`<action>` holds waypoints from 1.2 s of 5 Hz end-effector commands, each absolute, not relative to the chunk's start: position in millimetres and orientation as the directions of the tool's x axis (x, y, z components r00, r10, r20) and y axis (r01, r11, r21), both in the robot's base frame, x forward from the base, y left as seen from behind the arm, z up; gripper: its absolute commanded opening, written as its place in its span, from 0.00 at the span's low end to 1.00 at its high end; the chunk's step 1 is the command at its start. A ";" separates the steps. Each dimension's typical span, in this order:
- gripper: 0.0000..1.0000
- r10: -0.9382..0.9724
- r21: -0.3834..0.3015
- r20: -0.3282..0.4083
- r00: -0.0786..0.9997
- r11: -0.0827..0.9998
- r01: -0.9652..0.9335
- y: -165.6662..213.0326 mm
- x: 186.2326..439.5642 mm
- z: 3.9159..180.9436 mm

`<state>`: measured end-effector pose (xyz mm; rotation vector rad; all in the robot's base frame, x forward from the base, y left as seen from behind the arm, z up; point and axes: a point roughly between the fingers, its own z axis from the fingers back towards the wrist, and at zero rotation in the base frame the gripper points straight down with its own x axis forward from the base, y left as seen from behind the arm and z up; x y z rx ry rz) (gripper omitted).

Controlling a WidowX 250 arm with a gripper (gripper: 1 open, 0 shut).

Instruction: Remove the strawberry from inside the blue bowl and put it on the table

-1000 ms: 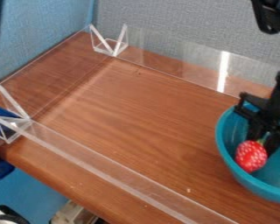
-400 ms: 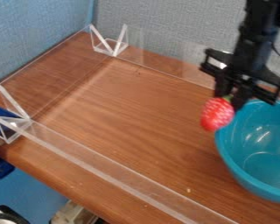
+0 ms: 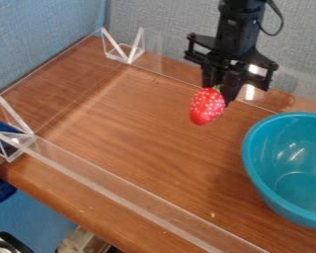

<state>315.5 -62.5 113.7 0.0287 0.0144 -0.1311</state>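
I have the gripper pointing straight down, its jaws pinched tight on the green top of the strawberry, so the red fruit hangs just below the fingertips in mid-air. It hangs clear of the blue bowl, which sits empty at the right edge of the view, and over bare wood of the table, toward the far side near the low clear acrylic wall at the back. The lifting-out part of the task looks done; what remains, as I judge it, is the set-down. To do that well I would lower the wrist straight down without swinging it, since the fruit dangles by its leaves and could sway or tear loose. I would pick a spot well apart from both the bowl rim and the back wall, bring the tip of the fruit to the wood before parting the jaws, and open only then, because a rounded berry dropped from height is likely to roll.
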 end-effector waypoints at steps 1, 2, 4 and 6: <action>0.00 -0.151 0.020 -0.007 0.988 0.988 0.152 -64.1 315.6 106.3; 0.00 -0.164 0.015 -0.017 0.986 0.986 0.164 -62.6 316.1 94.3; 0.00 -0.181 0.007 -0.034 0.983 0.983 0.182 -60.5 322.8 70.8; 0.00 -0.179 0.005 -0.035 0.983 0.984 0.180 -48.4 331.0 59.7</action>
